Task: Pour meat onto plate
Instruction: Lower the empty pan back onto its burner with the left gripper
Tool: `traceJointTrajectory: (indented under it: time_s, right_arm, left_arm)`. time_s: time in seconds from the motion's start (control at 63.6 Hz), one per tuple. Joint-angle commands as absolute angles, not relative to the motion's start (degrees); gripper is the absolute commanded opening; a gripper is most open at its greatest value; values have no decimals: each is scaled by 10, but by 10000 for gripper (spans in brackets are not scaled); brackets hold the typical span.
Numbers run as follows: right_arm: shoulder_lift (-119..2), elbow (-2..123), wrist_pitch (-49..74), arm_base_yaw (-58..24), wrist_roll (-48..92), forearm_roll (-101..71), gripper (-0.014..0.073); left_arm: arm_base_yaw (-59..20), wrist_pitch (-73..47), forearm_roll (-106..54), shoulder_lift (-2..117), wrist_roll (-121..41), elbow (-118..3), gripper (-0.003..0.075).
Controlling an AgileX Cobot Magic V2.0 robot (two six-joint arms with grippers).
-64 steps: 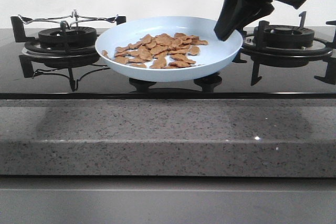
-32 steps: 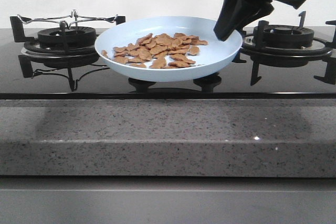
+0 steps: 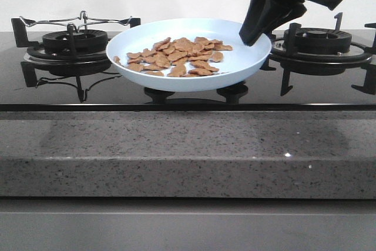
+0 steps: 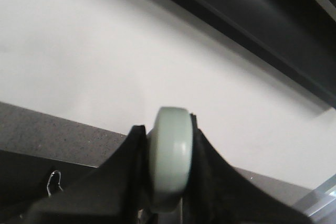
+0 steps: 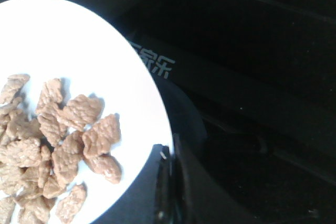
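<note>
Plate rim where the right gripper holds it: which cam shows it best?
Right wrist view: the fingers clamp the plate rim up close, beside the meat. Front view shows the right gripper at the rim, contact hidden. Left wrist view shows only a bit of the plate's edge.

Above the plate (image 3: 247, 66) and its meat (image 3: 179, 57) the air is open from the left and centre; the right gripper (image 3: 254, 34) blocks the right rim, and burner grates (image 3: 70, 42) flank both sides
</note>
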State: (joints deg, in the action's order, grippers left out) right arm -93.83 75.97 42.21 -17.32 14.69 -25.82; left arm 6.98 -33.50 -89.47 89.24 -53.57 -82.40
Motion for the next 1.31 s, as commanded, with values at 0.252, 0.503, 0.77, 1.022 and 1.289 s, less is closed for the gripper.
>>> traceJointTrajectory:
  time_s: [0.252, 0.503, 0.77, 1.022, 1.289]
  right_arm:
    - [-910, 773, 403, -172, 155, -272, -67]
    - [-910, 773, 403, -172, 155, -272, -67]
    - [-910, 773, 403, -172, 155, -272, -67]
    - [-910, 773, 403, -172, 155, -272, -67]
    - [-910, 773, 403, -172, 155, -272, -67]
  left_arm:
    - [137, -442, -1030, 990, -470, -845, -20]
    - [145, -487, -1019, 1047, -437, -845, -20]
    - [145, -486, -951, 1055, -427, -844, -7]
    - [145, -481, -906, 1055, -429, -844, 330]
    - [178, -493, -866, 1044, -429, -846, 525]
